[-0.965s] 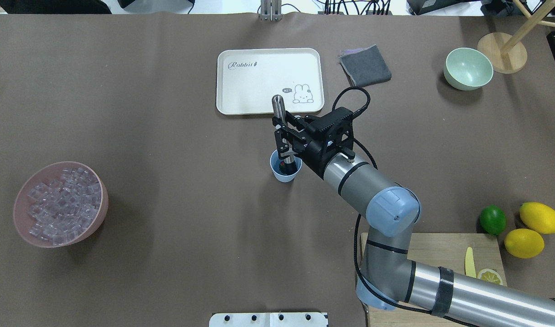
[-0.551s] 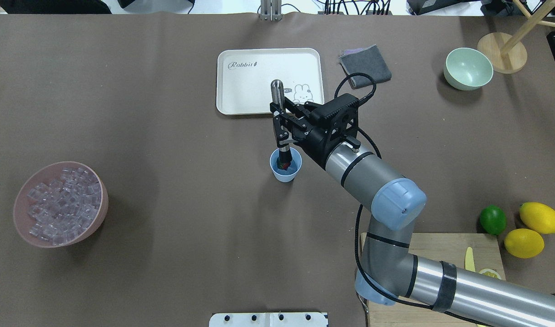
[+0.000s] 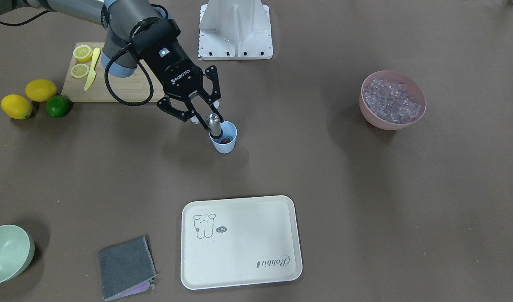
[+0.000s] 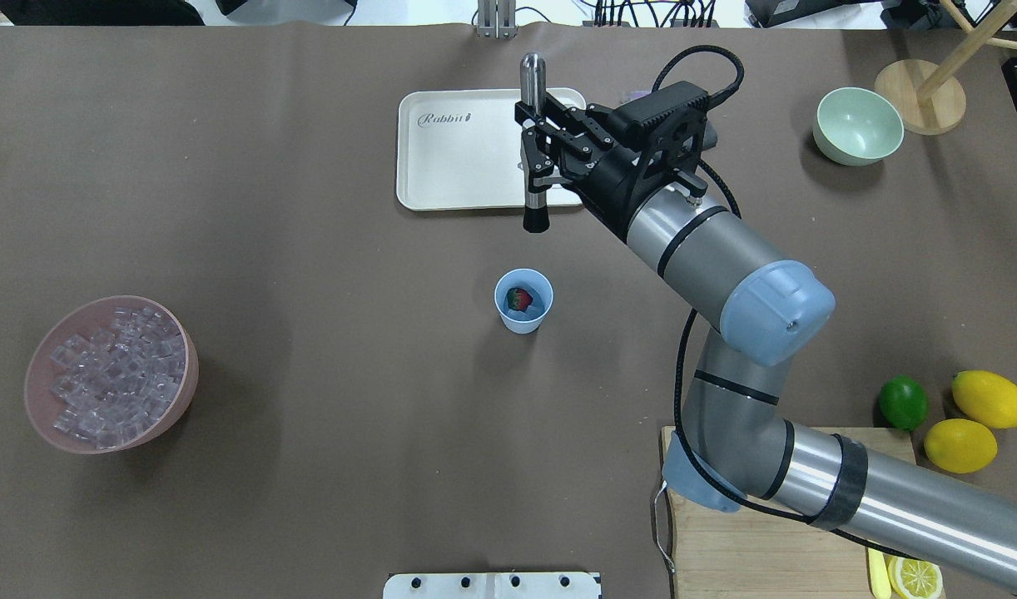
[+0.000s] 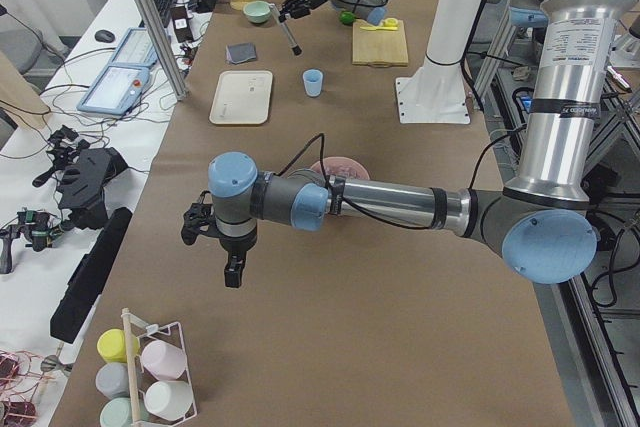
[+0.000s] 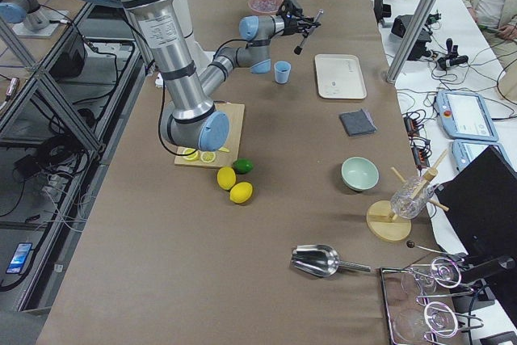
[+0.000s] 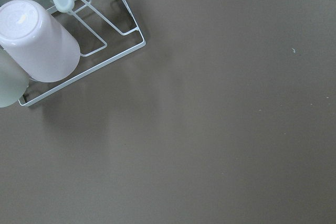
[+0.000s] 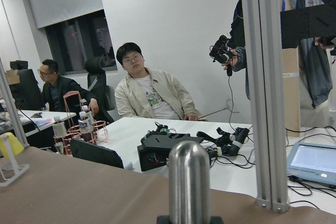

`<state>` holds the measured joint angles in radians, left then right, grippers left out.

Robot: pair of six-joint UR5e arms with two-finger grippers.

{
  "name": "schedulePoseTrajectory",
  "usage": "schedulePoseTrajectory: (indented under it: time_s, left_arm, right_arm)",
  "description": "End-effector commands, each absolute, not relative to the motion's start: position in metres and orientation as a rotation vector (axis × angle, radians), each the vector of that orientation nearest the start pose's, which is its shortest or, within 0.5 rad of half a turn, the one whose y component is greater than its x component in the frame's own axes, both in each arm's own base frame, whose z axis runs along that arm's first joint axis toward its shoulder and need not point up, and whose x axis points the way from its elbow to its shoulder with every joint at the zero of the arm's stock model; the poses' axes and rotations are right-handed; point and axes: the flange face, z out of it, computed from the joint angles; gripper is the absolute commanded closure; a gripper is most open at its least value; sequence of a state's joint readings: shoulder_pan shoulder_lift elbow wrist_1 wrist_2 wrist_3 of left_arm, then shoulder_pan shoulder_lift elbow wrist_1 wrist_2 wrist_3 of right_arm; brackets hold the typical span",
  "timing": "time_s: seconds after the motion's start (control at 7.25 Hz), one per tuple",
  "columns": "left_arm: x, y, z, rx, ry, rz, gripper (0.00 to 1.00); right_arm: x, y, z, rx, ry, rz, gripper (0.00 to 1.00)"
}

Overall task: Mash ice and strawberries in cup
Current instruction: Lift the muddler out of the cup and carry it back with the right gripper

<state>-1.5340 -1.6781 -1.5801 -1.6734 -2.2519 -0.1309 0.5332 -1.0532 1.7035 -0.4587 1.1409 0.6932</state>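
The light-blue cup (image 4: 523, 312) stands at mid-table with the red strawberry (image 4: 519, 300) inside; it also shows in the front-facing view (image 3: 225, 144). I cannot make out ice in the cup. The ice (image 4: 113, 374) fills a pink bowl (image 4: 38, 408) at the left. My right gripper (image 4: 535, 150) is shut on a metal muddler (image 4: 531, 83) with a black tip, held upright in the air above and beyond the cup, clear of it. My left gripper (image 5: 232, 269) hangs over bare table far from the cup; I cannot tell whether it is open or shut.
A cream tray (image 4: 450, 158) lies beyond the cup and a grey cloth (image 3: 124, 266) beside it. A pale-green bowl (image 4: 858, 125) stands far right. A lime (image 4: 902, 402), two lemons (image 4: 987, 398) and a cutting board (image 3: 118, 86) are near the right arm's base. A cup rack (image 7: 79, 40) is below the left wrist.
The right gripper has lifted the muddler out of the cup and carried it up and toward the tray. The strawberry now shows uncovered in the cup.
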Motion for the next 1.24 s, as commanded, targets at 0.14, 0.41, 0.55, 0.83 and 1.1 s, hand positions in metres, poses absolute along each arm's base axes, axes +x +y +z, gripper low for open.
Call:
schedulePoseTrajectory:
  time_s: [0.14, 0.41, 0.55, 0.83, 1.1]
  left_arm:
    - [-0.050, -0.556, 0.565, 0.203, 0.694, 0.003, 0.02]
    - [-0.051, -0.557, 0.560, 0.217, 0.684, 0.007, 0.02]
    - [-0.051, -0.561, 0.555, 0.241, 0.684, 0.015, 0.02]
    - [-0.049, -0.567, 0.550, 0.249, 0.683, 0.021, 0.02]
    - [-0.049, -0.566, 0.548, 0.256, 0.683, 0.023, 0.02]
  right_arm:
    - [-0.350, -0.555, 0.233, 1.006, -0.828, -0.026, 1.00]
    - [-0.254, -0.611, 0.298, 0.616, -0.793, -0.035, 1.00]
    - [-0.222, -0.627, 0.325, 0.471, -0.794, 0.004, 1.00]
    - [-0.195, -0.642, 0.425, 0.182, -0.835, 0.075, 1.00]
    - [-0.200, -0.636, 0.494, 0.068, -0.790, 0.102, 1.00]
